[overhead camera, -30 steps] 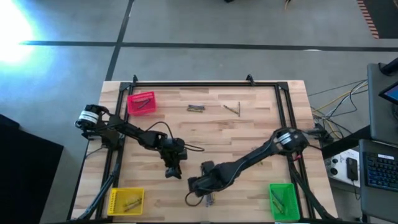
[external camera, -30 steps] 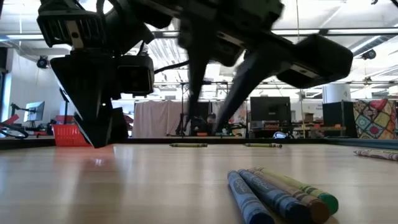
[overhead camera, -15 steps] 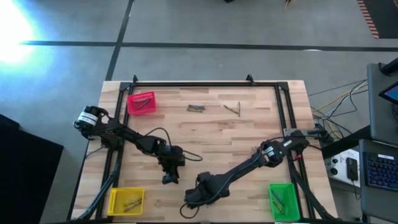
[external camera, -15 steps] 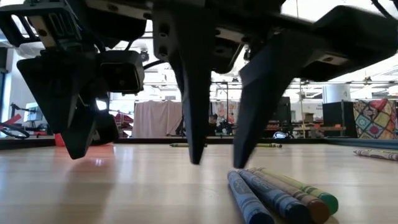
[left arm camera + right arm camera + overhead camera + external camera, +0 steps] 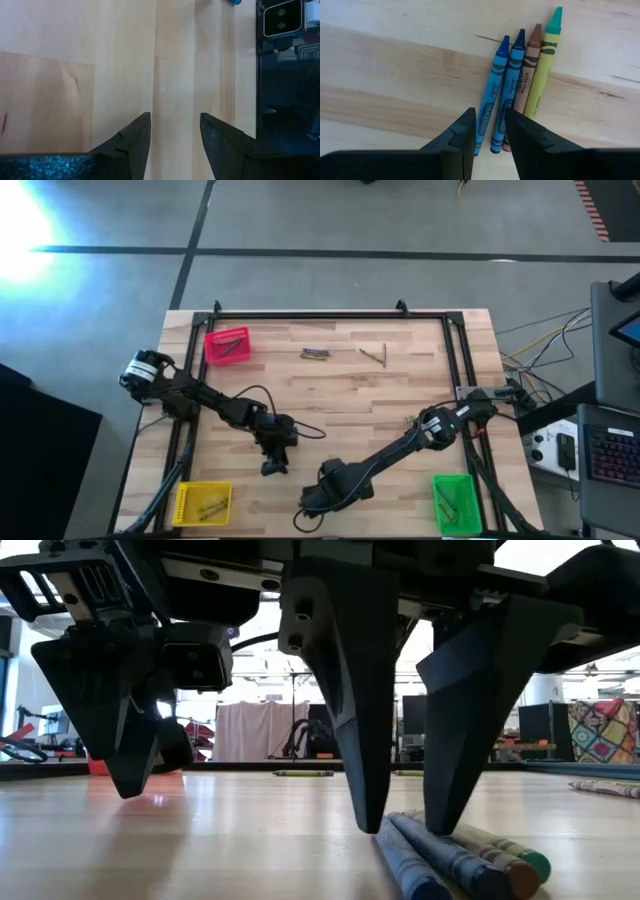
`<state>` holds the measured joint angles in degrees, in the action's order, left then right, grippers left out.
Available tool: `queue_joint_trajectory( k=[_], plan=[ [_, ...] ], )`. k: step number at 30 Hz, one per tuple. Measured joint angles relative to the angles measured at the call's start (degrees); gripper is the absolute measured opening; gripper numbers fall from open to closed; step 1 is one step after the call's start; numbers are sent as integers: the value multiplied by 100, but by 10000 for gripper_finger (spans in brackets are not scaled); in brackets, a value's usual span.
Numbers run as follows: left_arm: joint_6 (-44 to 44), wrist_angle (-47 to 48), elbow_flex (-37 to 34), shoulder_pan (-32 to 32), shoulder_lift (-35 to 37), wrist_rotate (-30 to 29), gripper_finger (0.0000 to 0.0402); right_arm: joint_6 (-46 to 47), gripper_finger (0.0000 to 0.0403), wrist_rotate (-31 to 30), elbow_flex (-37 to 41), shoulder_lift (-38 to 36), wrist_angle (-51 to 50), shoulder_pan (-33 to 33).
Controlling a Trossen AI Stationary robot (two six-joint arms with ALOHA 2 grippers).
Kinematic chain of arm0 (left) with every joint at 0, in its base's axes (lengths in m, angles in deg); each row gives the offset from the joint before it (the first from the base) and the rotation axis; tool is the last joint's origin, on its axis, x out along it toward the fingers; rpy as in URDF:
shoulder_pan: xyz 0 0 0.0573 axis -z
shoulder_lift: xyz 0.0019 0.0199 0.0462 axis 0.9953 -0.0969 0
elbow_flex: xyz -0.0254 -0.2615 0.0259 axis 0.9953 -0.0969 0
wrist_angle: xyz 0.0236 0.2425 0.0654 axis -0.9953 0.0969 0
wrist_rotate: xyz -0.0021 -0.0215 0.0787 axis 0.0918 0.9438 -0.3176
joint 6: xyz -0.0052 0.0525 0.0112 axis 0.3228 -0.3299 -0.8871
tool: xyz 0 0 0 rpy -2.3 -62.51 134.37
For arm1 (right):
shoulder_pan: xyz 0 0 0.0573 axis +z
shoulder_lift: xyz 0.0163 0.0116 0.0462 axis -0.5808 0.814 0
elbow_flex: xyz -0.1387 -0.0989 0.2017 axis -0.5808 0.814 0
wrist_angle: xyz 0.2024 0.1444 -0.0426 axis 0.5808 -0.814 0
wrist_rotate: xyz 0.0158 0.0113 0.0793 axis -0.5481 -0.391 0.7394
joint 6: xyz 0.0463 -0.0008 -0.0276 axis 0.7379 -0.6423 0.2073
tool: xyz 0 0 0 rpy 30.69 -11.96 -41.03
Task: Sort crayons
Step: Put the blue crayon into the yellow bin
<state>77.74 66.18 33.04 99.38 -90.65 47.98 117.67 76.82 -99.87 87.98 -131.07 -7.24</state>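
at the bench's near edge your right end effector (image 5: 487, 132) stands spread astride one blue crayon (image 5: 491, 97) of four, ready to pinch; the left end effector (image 5: 175, 131) waits beside, spread, empty.

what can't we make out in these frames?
- High view: the four crayons under the right gripper are hidden by the arm.
- High view: crayons in the red bin, yellow bin and green bin are too small to count.
- Low view: the red bin is partly hidden behind the left gripper.
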Motion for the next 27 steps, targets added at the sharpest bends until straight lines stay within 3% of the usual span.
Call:
queue_joint_trajectory(
  k=[27],
  plan=[
    [-26, 8, 0, -4, 0, -430, 155, -710, 95, 129, 293, -9, -37, -212]
  ],
)
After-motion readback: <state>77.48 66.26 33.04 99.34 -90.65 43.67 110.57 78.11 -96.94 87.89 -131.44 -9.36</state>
